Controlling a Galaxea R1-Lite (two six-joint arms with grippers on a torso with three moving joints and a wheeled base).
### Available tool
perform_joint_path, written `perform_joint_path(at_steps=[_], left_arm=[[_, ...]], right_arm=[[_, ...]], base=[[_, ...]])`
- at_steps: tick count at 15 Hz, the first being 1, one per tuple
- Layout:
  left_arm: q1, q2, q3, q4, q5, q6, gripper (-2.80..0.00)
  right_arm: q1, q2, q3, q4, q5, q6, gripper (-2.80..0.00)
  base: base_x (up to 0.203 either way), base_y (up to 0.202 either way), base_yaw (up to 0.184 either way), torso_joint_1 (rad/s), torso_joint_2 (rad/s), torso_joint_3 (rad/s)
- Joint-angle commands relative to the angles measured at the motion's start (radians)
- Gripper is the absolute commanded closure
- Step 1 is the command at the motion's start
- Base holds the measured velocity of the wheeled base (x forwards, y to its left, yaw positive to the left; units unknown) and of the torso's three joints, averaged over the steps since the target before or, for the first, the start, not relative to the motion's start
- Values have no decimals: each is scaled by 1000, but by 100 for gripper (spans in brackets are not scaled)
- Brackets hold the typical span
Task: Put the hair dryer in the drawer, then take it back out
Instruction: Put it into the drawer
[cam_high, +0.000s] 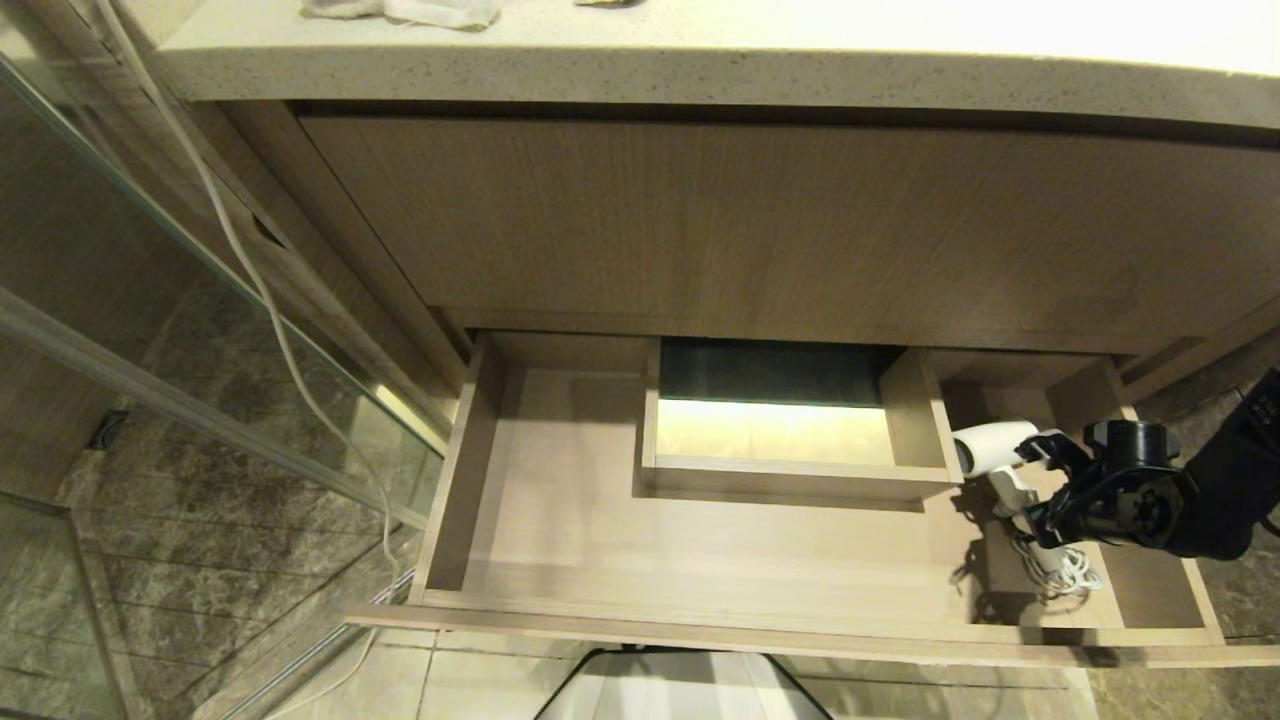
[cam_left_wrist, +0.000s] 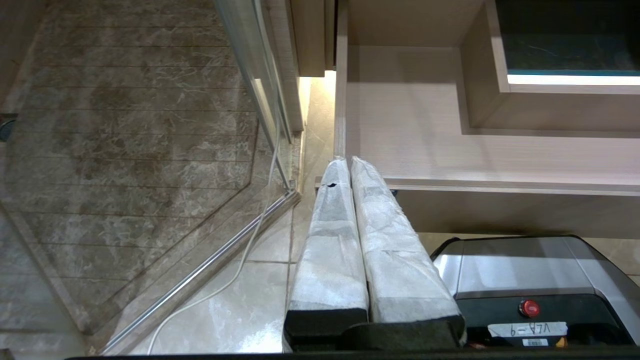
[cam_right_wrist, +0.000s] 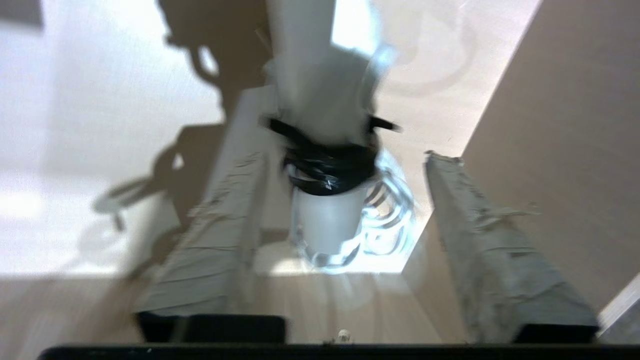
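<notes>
The light-wood drawer (cam_high: 700, 612) stands pulled out under the cabinet. In its right end lies the white hair dryer (cam_high: 992, 443), barrel toward the back, with its bundled white cord (cam_high: 1066, 576) toward the front. My right gripper (cam_high: 1032, 490) hangs over the handle from the right. In the right wrist view that gripper (cam_right_wrist: 345, 157) is open, and the hair dryer (cam_right_wrist: 327, 220) handle with its black cord tie sits between the fingers (cam_right_wrist: 220, 235) with a gap on each side. My left gripper (cam_left_wrist: 348, 160) is shut on nothing, parked low by the drawer's (cam_left_wrist: 425, 140) left front corner.
A boxed cutout (cam_high: 780, 425) rises mid-drawer at the back. Above are the tall wood panel (cam_high: 750, 220) and stone counter (cam_high: 700, 65). A glass shower door (cam_high: 150, 330) and a long thin white cable (cam_high: 282, 335) stand at the left. My base (cam_left_wrist: 525, 270) sits below the drawer front.
</notes>
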Motion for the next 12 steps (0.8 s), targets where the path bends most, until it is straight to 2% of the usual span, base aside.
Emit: perform_joint_path(at_steps=[1,3,6,7,8,12], left_arm=[[0,0,2,0,0,-1,0],[0,0,2,0,0,-1,0],[0,0,2,0,0,-1,0],[0,0,2,0,0,-1,0],[0,0,2,0,0,-1,0],[0,0,2,0,0,-1,0]], right_arm=[[-1,-19,15,-1,-2,-1,-280],[-1,-108,24,44,-1,15,-280],[-3,-294,70,194,2,44,-280],[-4,-377,105,239,4,49,-271],[-8,-459,155,271,6,53,0],[-26,-695,395,341,3,31,0]], base=[[0,0,0,0,0,0],[0,0,0,0,0,0],[0,0,0,0,0,0],[0,0,0,0,0,0],[0,0,0,0,0,0],[0,0,0,0,0,0]])
